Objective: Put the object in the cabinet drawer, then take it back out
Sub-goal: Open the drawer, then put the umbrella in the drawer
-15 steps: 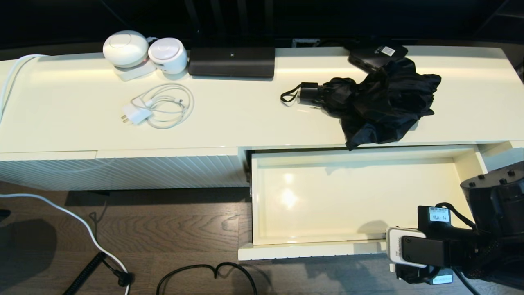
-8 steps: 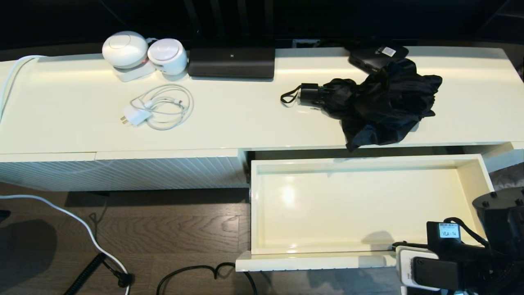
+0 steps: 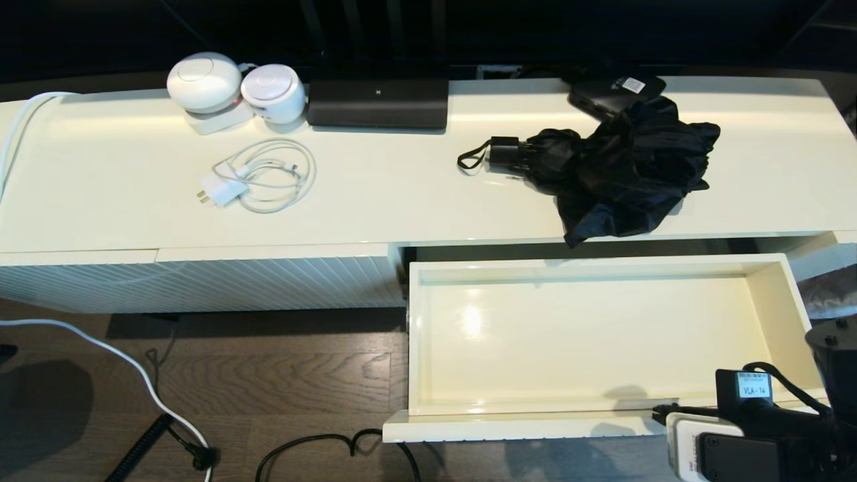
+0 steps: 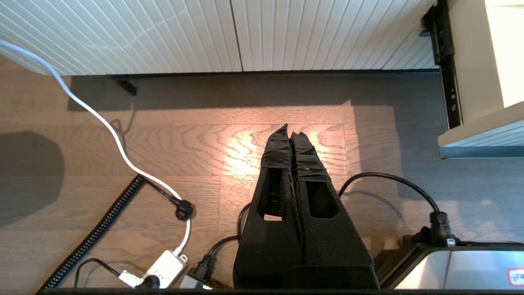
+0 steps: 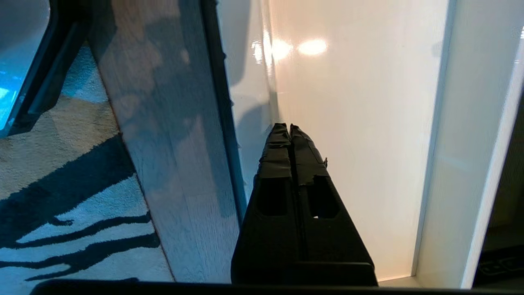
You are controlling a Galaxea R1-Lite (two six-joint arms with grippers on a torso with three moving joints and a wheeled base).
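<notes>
While drawer [image 3: 589, 335] gapes empty, umbrella [image 3: 616, 167] lies crosswise on cabinet top beyond it; right gripper [image 5: 290, 128] nearer, at drawer front, pinched together, holding nothing; left gripper [image 4: 291, 130] likewise, low over floor.

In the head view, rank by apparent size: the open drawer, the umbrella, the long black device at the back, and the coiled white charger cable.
1. Drawer, clearly largest.
2. Umbrella.
3. Long black device.
4. Charger cable, though close to the device in spread, so that order is unsure.

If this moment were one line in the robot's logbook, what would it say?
drawer: pulled out, nothing inside | umbrella: on cabinet top, untouched | right gripper: shut, at drawer's front wall | left gripper: shut, parked over floor
</notes>
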